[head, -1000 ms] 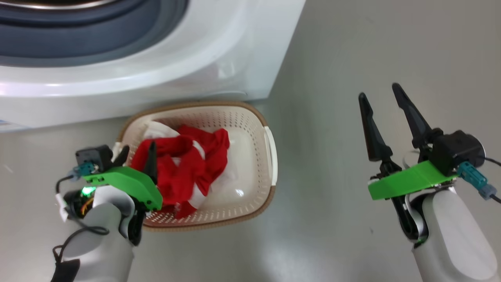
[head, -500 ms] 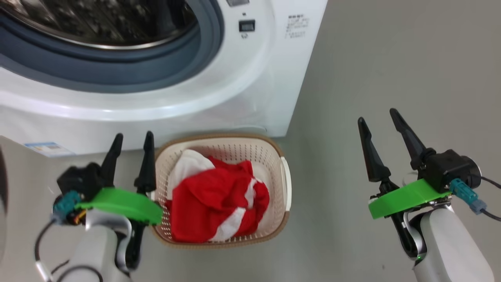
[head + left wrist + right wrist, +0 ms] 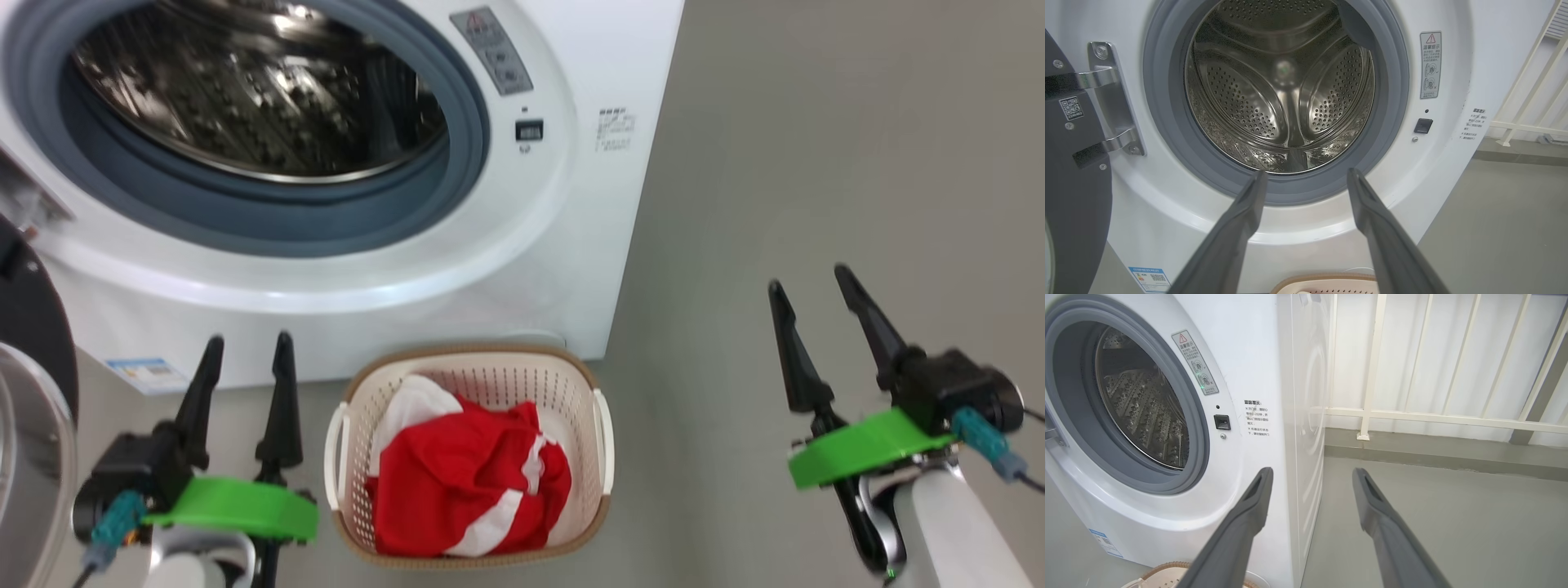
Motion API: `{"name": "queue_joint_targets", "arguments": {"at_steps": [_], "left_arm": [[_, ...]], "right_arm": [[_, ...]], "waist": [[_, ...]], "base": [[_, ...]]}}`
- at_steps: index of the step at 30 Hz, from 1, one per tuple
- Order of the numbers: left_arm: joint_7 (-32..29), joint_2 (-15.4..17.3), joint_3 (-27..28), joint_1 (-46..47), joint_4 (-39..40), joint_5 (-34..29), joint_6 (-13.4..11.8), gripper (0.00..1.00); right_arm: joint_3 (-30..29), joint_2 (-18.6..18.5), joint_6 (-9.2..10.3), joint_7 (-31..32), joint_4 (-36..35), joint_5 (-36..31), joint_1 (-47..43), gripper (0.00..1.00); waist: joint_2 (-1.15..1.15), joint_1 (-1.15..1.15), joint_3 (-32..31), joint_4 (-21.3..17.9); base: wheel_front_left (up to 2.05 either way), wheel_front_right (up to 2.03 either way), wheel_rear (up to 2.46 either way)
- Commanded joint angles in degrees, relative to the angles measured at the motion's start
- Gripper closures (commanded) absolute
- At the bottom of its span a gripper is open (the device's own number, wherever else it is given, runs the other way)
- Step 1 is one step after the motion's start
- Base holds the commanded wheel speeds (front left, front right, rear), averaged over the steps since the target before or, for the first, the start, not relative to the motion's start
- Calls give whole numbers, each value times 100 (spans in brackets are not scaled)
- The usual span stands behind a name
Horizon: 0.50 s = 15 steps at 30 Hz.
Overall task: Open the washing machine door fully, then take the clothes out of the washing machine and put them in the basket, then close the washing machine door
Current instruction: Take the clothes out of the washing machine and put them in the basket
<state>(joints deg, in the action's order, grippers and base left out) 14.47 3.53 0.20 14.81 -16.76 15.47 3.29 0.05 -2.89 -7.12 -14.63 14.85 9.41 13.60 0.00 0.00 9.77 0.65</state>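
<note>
The washing machine stands with its steel drum bare inside. The washing machine door hangs swung out at the far left, its dark inner side on chrome hinges. On the floor in front sits the basket with the red and white clothes piled in it. My left gripper is open just left of the basket, pointing at the drum opening. My right gripper is open over bare floor, well right of the basket. Both hold nothing.
A white railing runs along the wall behind the machine's right side. Grey floor stretches to the right of the machine. A blue sticker marks the machine's lower front.
The head camera has tilted up, bringing the drum into view. My left gripper has come up out of the basket to its left side, leaving the clothes in it.
</note>
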Motion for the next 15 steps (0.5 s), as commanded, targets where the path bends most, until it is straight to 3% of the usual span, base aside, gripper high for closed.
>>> {"name": "queue_joint_targets", "arguments": {"at_steps": [1, 15], "left_arm": [[52, 81, 232, -133, 206, -50, -56, 0], [51, 153, 203, -1089, 810, -272, -136, 0]], "right_arm": [[70, 2, -36, -37, -173, -16, -142, 0], [93, 2, -36, -37, -346, -79, -832, 0]], "waist": [[0, 0, -368, -1], [0, 0, -1032, -125]], "base": [[0, 0, 0], [0, 0, 0]]}}
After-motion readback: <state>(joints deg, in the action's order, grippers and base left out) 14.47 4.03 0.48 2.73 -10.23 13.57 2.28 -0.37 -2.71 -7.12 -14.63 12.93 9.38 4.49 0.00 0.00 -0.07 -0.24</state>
